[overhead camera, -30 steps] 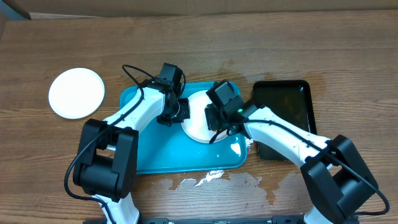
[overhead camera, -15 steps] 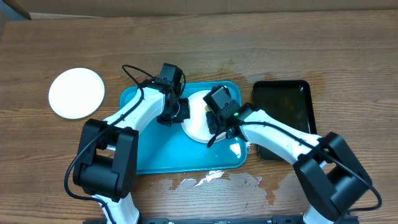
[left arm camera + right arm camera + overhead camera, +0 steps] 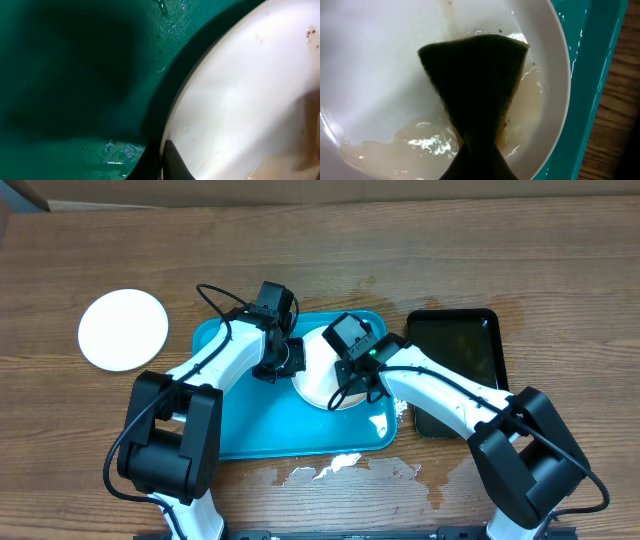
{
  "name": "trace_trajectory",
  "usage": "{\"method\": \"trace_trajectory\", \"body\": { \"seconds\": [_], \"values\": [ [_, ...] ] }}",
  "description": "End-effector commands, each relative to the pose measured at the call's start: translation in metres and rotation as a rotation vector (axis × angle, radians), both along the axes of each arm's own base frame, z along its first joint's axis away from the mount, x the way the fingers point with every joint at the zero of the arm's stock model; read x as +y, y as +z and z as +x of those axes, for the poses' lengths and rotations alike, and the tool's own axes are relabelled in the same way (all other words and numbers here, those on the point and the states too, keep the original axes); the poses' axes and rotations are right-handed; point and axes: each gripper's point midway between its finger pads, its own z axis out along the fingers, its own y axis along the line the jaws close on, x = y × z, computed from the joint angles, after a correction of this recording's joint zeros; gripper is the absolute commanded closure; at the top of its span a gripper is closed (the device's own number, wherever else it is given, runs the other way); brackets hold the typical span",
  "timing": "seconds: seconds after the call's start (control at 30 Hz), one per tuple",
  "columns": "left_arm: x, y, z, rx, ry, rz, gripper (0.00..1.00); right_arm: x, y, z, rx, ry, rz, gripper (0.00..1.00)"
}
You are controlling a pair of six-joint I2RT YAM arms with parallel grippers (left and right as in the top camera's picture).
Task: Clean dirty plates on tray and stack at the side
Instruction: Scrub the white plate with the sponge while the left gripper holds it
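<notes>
Teal tray [image 3: 240, 435] rim hems the plate [image 3: 314, 376]; left fingers [image 3: 173, 161] pinch its edge; right fingers [image 3: 348, 380] clench sponge [image 3: 475, 85].

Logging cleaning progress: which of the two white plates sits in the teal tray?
The wet plate at centre, inside the teal tray, with a dark sponge pressed on it. The other plate lies alone on the wooden table, far left.

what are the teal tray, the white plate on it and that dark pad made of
Tray: probably moulded plastic, glossy; even teal colour, rounded raised rim, bright wet glints. Plate: glossy white, ceramic or melamine; the smooth sheen fits either. Pad: looks like a scouring sponge; matte, rough dark face, pinched into a fold, with a yellowish edge hinting at foam.
</notes>
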Motion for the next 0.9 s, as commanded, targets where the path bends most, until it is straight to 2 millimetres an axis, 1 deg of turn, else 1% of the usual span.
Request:
{"method": "trace_trajectory", "body": {
  "seconds": [0.0,0.17,0.27,0.47,0.6,0.73,0.87],
  "values": [
    [0.000,-0.003,0.001,0.002,-0.006,0.017,0.96,-0.002,0.001,0.005,-0.022,-0.010,-0.012,0.96],
    [0.000,-0.003,0.001,0.002,-0.006,0.017,0.96,-0.005,-0.015,0.001,-0.030,-0.012,-0.004,0.96],
    [0.000,-0.003,0.001,0.002,-0.006,0.017,0.96,-0.006,-0.016,0.000,-0.031,-0.018,-0.007,0.96],
    [0.001,-0.004,0.000,0.006,-0.006,0.018,0.96,-0.017,-0.019,0.005,-0.052,-0.133,-0.018,0.96],
    [0.001,-0.004,0.000,0.002,-0.025,0.020,0.96,-0.023,-0.028,0.011,-0.060,-0.159,-0.012,0.96],
    [0.001,-0.004,0.000,-0.003,-0.053,0.025,0.96,-0.029,-0.042,0.018,-0.028,-0.203,0.016,0.96],
    [0.001,-0.004,0.000,-0.005,-0.056,0.027,0.96,-0.029,-0.042,0.028,-0.018,-0.226,0.087,0.96]
  ]
}}
